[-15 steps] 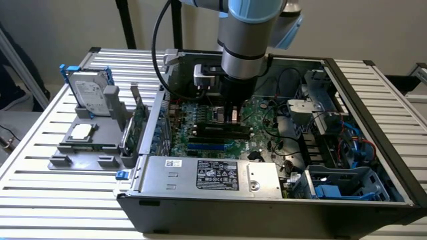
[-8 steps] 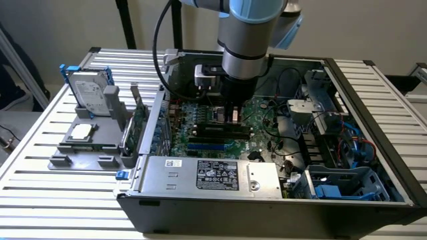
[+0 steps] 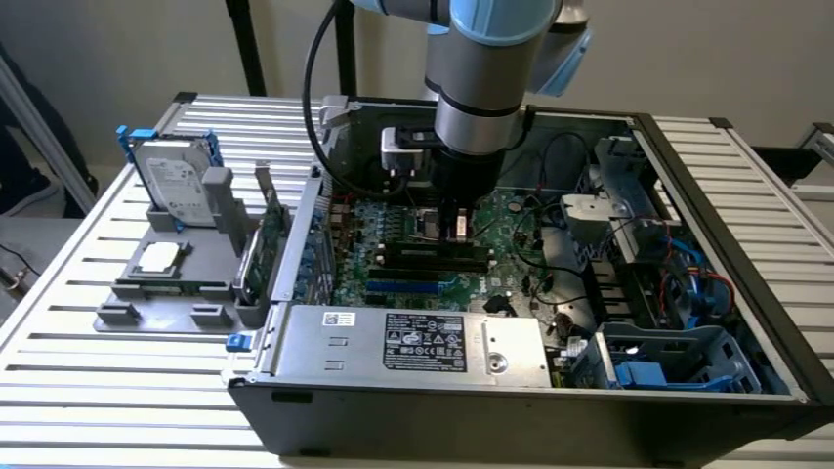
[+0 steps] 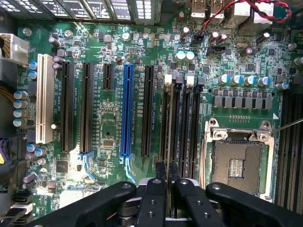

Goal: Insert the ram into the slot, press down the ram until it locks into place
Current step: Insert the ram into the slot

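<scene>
My gripper (image 4: 167,168) reaches down into the open computer case, and in the exterior view the gripper (image 3: 456,233) hangs low over the motherboard's middle. Its two black fingers (image 4: 156,189) are shut on the ram (image 4: 169,127), seen edge-on as a thin pale strip. The ram runs lengthwise along the black memory slots (image 4: 180,123), in line with the slot (image 4: 174,118) second from the blue one. I cannot tell whether its lower edge is resting in that slot. The white end clips (image 4: 190,79) show at the slots' far end. In the exterior view the slots (image 3: 424,257) lie just below the gripper.
A blue slot (image 4: 126,111) and several black expansion slots lie beside the memory slots, with the silver CPU socket (image 4: 236,165) on the other side. The power supply (image 3: 404,342) walls the near edge, a drive cage (image 3: 678,362) the exterior view's right. An expansion card (image 3: 271,239) and hard drive (image 3: 176,181) stand outside.
</scene>
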